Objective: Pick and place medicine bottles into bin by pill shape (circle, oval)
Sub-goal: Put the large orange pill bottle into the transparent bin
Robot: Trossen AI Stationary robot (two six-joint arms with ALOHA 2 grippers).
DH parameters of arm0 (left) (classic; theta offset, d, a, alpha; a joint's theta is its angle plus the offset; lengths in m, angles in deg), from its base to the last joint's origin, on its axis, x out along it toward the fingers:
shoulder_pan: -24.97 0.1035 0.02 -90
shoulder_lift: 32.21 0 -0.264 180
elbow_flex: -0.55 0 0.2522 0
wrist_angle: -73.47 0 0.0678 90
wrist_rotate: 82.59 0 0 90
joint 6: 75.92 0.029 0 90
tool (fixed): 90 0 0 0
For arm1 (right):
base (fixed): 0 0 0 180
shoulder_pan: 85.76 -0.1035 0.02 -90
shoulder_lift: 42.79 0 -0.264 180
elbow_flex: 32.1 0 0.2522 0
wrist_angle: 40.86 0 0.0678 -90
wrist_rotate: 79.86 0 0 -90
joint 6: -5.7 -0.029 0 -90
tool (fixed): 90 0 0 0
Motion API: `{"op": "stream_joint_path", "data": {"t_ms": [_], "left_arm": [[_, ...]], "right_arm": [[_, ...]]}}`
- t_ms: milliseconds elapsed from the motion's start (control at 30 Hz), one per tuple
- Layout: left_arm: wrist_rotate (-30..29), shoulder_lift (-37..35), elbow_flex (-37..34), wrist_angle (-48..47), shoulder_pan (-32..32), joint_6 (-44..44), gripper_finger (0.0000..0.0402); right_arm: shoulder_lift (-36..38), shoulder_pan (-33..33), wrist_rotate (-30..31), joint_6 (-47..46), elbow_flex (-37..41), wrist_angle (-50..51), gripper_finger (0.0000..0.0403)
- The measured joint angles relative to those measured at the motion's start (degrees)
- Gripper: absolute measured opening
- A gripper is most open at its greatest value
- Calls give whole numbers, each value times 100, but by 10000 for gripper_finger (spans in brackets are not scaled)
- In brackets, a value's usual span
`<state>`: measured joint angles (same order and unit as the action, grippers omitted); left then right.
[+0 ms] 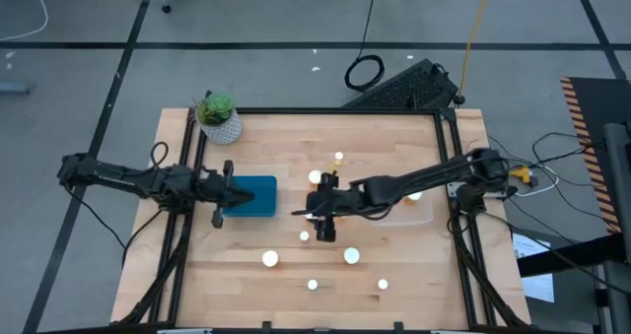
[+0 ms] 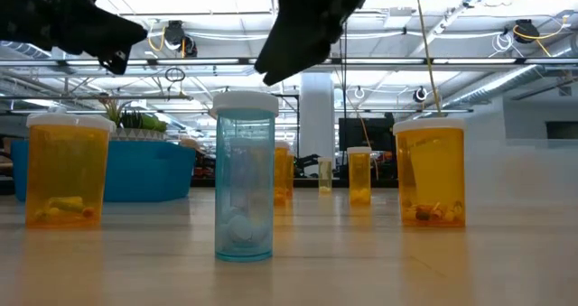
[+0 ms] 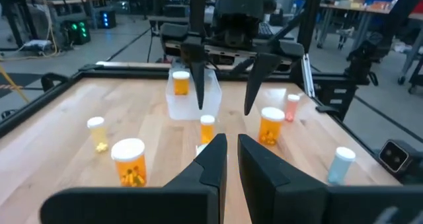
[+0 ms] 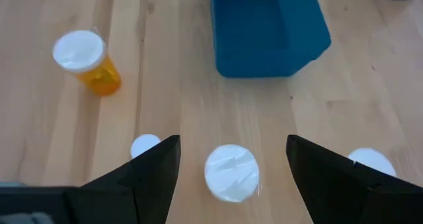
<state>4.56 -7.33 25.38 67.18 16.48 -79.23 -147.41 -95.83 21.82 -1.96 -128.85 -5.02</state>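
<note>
Several medicine bottles with white caps stand upright on the wooden table (image 1: 394,265): amber ones (image 1: 269,259) (image 1: 352,256) (image 2: 432,172) and a clear blue one (image 2: 246,175). One amber bottle (image 3: 180,82) stands in a clear bin (image 3: 192,98). My right gripper (image 4: 232,148) hangs open above mid-table (image 1: 319,212), its fingers on either side of a white cap (image 4: 231,173) below, not touching it. My left gripper (image 3: 231,151) is shut, holds nothing, and hovers at the left end of the blue bin (image 1: 254,196).
A white pot with a green plant (image 1: 219,118) stands at the far left corner. The clear bin (image 1: 412,208) lies under my right arm. More bottles stand toward the far side (image 1: 338,159) and along the near edge (image 1: 313,285) (image 1: 383,285). A black frame borders the table.
</note>
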Motion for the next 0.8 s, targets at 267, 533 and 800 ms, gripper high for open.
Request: {"op": "stream_joint_path", "data": {"t_ms": [267,533,800], "left_arm": [[-20,27,0,7,4,13,42],[-22,25,-2,11,4,18,42],[-26,25,-2,11,4,153,42]], "right_arm": [[-293,302,-625,-4,-59,132,279],[-628,521,-904,135,-59,88,336],[-707,553,-1037,200,-54,100,323]]}}
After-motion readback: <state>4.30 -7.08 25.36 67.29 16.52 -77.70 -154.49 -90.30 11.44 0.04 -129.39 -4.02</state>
